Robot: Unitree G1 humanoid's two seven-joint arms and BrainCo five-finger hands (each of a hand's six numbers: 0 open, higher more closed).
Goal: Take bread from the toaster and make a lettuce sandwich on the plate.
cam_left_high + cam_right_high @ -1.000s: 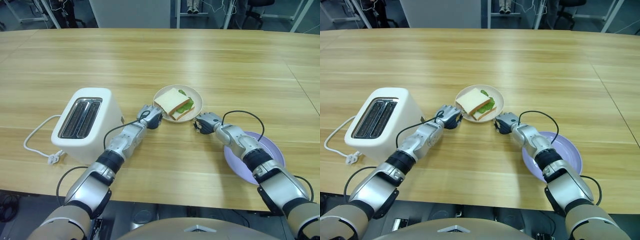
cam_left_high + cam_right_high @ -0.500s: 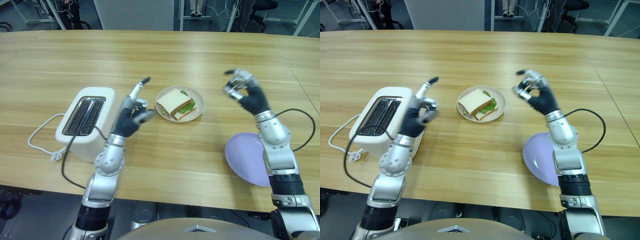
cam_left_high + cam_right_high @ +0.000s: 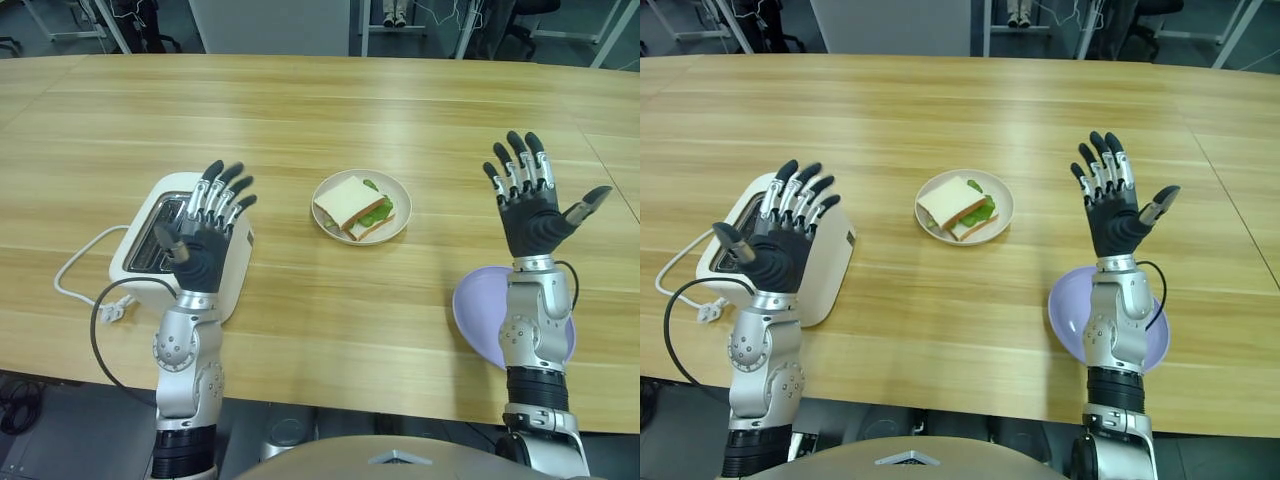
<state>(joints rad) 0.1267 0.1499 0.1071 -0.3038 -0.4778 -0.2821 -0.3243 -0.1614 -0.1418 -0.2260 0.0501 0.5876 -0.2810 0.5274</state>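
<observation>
Both hands (image 3: 200,248) (image 3: 530,215) now high off the plate (image 3: 400,218), fingers (image 3: 218,186) apart.

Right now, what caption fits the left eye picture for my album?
Left hand and right hand held up open, lettuce sandwich sitting on its plate, toaster nearby.

The toaster (image 3: 140,250) stood just behind the left hand (image 3: 205,235), the sandwich (image 3: 352,206) on its plate (image 3: 398,222) to that hand's right, a second plate (image 3: 478,315) under the right hand (image 3: 530,205)
</observation>
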